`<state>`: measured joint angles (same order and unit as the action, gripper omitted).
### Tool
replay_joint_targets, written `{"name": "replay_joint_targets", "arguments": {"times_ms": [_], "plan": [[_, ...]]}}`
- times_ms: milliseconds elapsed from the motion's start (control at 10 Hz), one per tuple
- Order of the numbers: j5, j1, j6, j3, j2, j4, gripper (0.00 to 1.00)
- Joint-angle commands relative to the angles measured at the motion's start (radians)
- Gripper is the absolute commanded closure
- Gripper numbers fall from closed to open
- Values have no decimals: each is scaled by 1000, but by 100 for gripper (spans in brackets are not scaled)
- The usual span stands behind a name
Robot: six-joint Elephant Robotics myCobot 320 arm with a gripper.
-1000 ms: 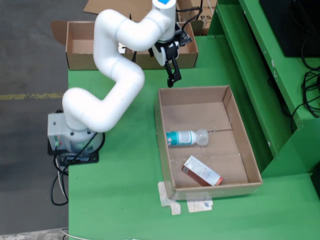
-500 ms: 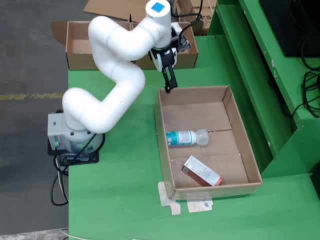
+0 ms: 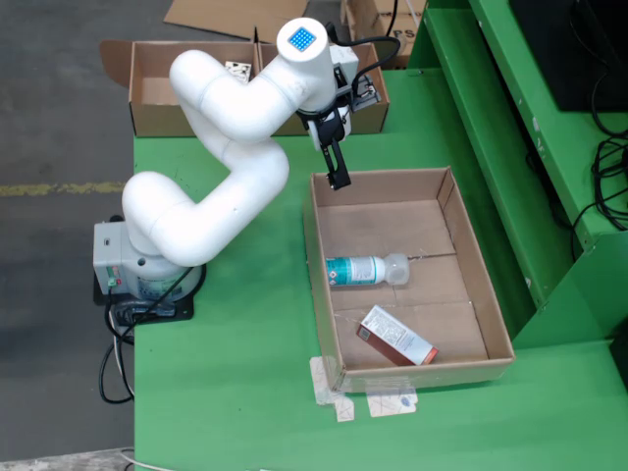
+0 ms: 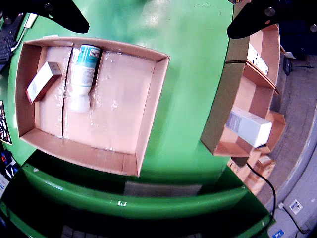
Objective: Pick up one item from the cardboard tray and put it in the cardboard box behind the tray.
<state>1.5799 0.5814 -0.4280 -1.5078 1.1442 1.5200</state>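
The cardboard tray [image 3: 324, 294] lies on the green table, holding a clear bottle with a teal label [image 3: 363, 269] and a small red-and-white carton [image 3: 395, 336]. My black gripper [image 3: 337, 175] hangs over the tray's back left corner, above the table. In the wrist view the two fingers [image 4: 59, 12] stand far apart at the top edge; the gripper [image 4: 158, 12] is open with only green table between them. There the tray [image 4: 153, 94] is at the left with the bottle [image 4: 84, 67] and carton [image 4: 42, 82]. The cardboard box [image 3: 162, 108] behind the tray holds a white packet [image 4: 249, 127].
A raised green ledge [image 3: 510, 167] runs along the right of the tray in the fixed view. Tape patches [image 3: 378, 400] hold the tray's front. The arm's base [image 3: 128, 260] sits at the table's left edge. More cartons [image 3: 378, 20] stand behind the box.
The arm has swung away from the back box toward the tray. The gripper has moved down in the fixed view to the tray's back left corner, still holding nothing.
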Motion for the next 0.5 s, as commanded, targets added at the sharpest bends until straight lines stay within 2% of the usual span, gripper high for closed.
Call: {"name": "replay_joint_targets", "arguments": {"times_ms": [0, 100, 200, 400], "plan": [[158, -364, 206, -73, 33, -102, 0], [158, -364, 206, -73, 33, -102, 0], [240, -523, 314, 40, 64, -217, 0], [240, -523, 314, 40, 64, -217, 0]]}}
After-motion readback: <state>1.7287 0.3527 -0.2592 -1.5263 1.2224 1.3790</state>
